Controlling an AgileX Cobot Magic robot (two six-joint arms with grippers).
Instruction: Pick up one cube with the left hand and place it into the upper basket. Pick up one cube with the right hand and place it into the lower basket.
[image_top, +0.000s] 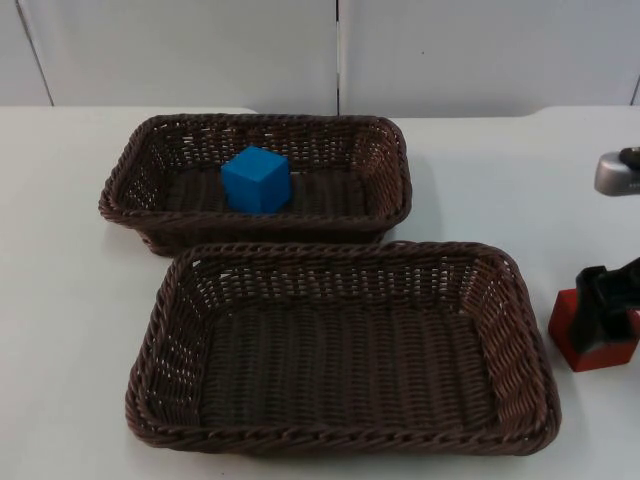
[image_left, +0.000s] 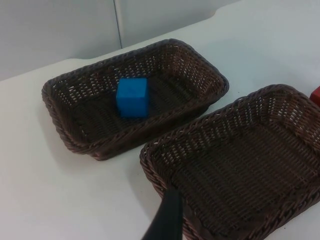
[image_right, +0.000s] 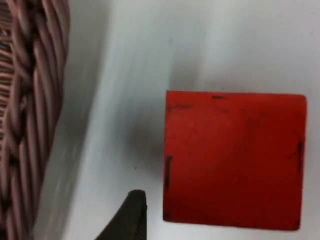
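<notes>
A blue cube (image_top: 256, 179) (image_left: 132, 97) sits inside the upper brown wicker basket (image_top: 130, 165) (image_left: 60, 125), left of its middle. The lower wicker basket (image_top: 520, 330) (image_left: 235, 107) holds nothing. A red cube (image_top: 598, 357) (image_right: 235, 160) rests on the white table just right of the lower basket; its edge also shows past the lower basket (image_left: 316, 94). My right gripper (image_top: 608, 305) is down over the red cube and open, one fingertip (image_right: 131, 217) standing beside the cube with a gap. My left gripper (image_left: 167, 220) waits raised, looking over both baskets.
The two baskets lie close together, the upper one's front rim almost touching the lower one's back rim. The grey partition wall (image_top: 340, 50) closes the table at the back. Bare table lies left of the baskets (image_top: 60, 300).
</notes>
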